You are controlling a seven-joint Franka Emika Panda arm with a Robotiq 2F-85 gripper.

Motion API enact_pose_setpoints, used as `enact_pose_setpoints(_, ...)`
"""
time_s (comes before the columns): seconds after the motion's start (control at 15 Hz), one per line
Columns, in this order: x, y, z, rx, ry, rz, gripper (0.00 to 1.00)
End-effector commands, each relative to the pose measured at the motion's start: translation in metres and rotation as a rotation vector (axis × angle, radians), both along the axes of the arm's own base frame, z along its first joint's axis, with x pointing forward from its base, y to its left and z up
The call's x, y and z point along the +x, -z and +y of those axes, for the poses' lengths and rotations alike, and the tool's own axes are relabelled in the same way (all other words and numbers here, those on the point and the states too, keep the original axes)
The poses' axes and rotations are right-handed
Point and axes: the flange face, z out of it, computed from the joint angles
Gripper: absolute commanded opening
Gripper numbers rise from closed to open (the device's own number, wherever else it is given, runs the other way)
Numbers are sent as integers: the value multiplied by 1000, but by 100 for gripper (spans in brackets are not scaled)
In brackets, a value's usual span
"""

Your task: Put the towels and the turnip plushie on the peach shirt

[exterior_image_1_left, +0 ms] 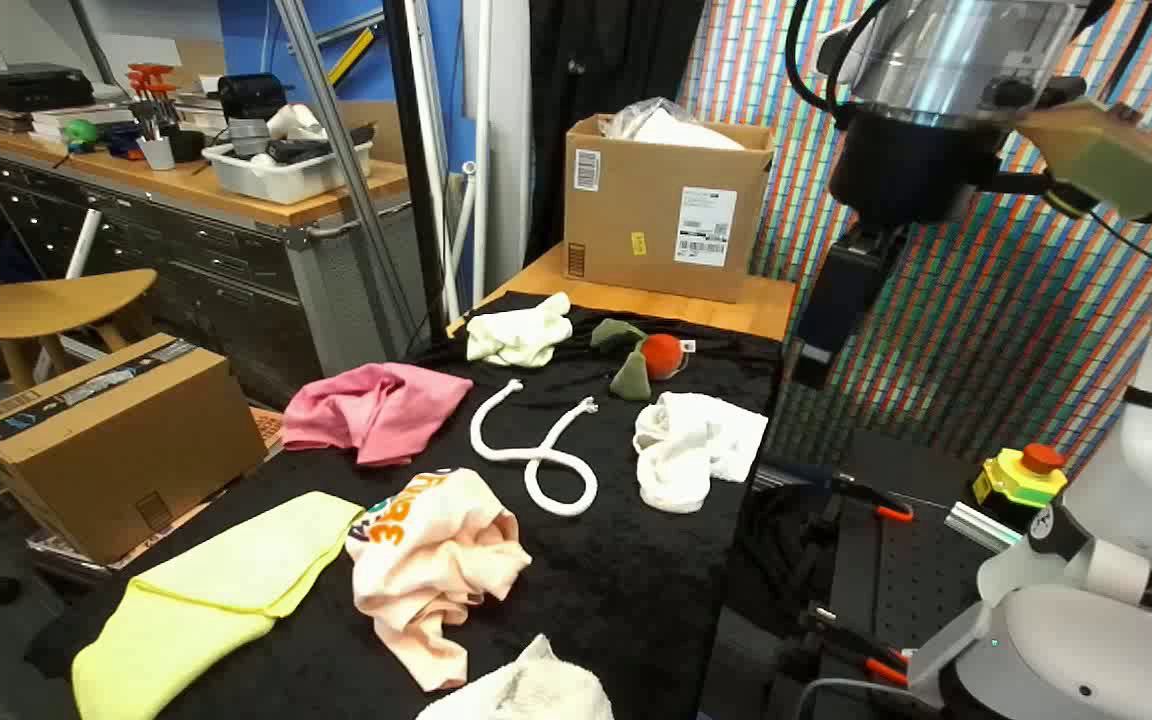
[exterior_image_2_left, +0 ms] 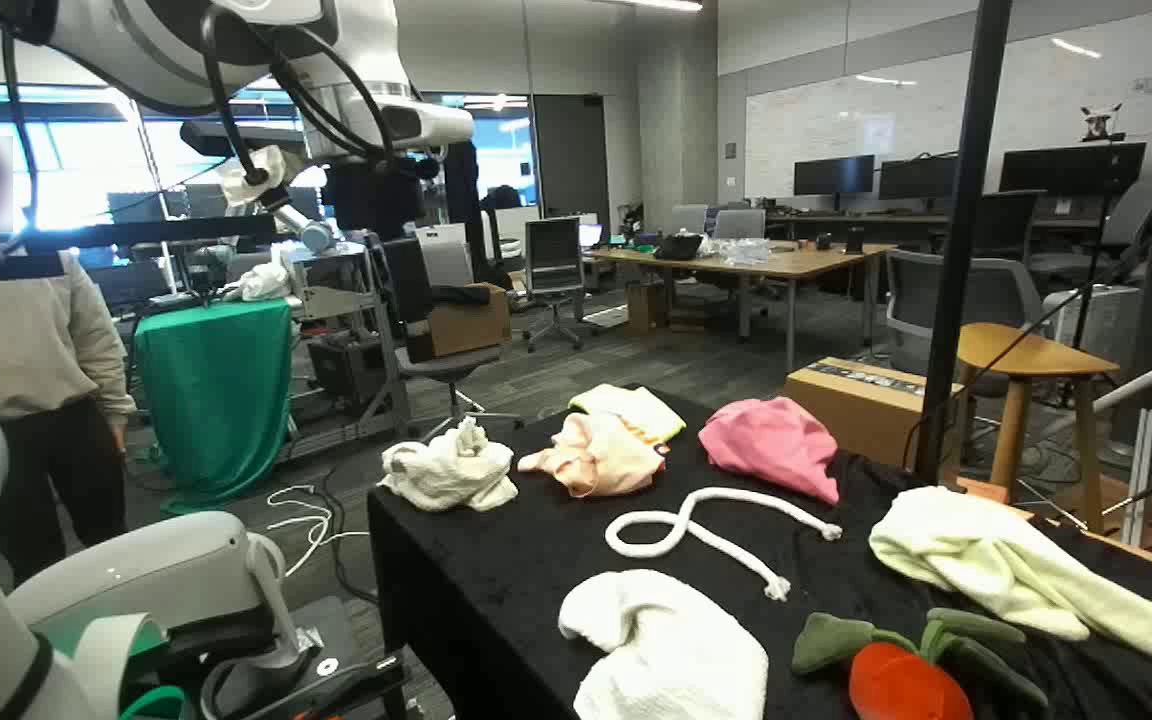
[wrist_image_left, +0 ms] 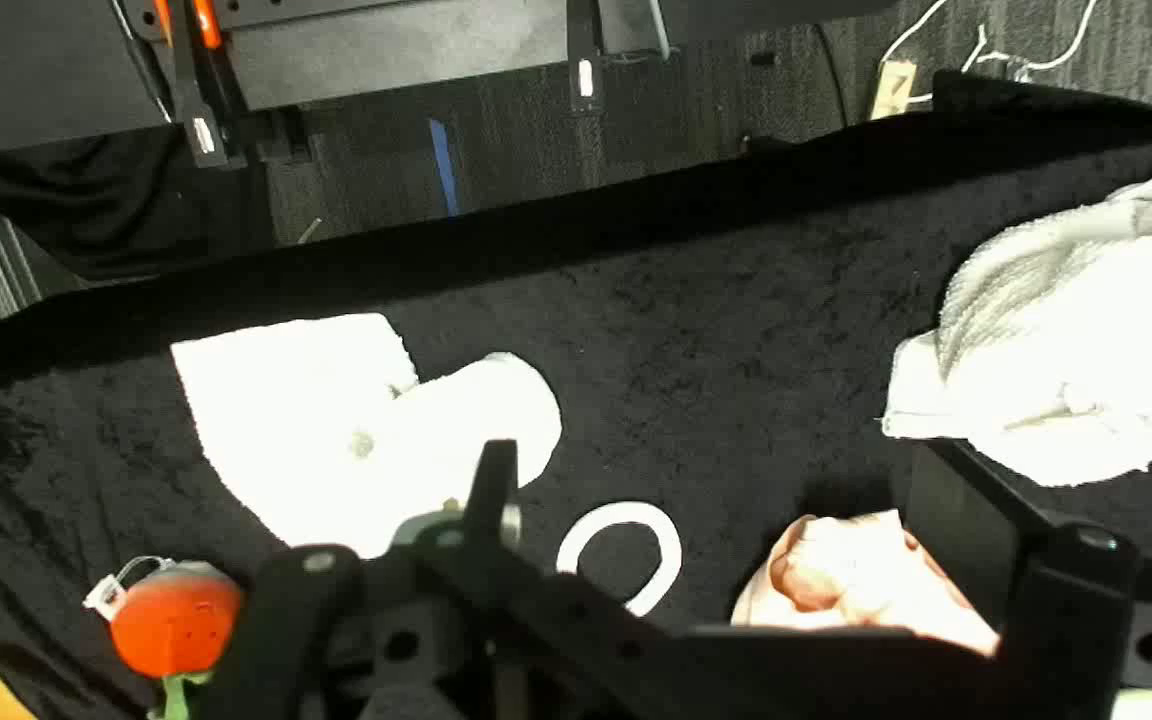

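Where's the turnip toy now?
In an exterior view, the turnip plushie lies toward the far right of the black tablecloth, between a white towel and an open cardboard box.

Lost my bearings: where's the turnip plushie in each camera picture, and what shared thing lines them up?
In an exterior view: turnip plushie just right of centre.
In an exterior view: turnip plushie at the bottom edge, right of centre, partly cut off.
Wrist view: turnip plushie at lower left.
Landmark in all three: white rope, its loop showing.

Pink cloth (exterior_image_1_left: 376, 412); white rope (exterior_image_1_left: 538, 456) (looped)
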Motion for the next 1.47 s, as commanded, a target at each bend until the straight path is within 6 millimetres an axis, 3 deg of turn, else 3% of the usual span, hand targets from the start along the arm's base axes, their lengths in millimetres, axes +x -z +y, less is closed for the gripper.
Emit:
enact_pose_setpoints(0.0,0,-3,0,1,-1,-4,100)
enact_pose_setpoints(0.4,4,-3,-1,-14,-23,1,100)
enact_pose_setpoints(0.73,31,10,4,-81,-129,31,100)
enact_pose_setpoints(1.07,74,29,31,-108,-181,-7,100)
enact_pose_setpoints(1.4,120,63,74,-37,-207,-42,100)
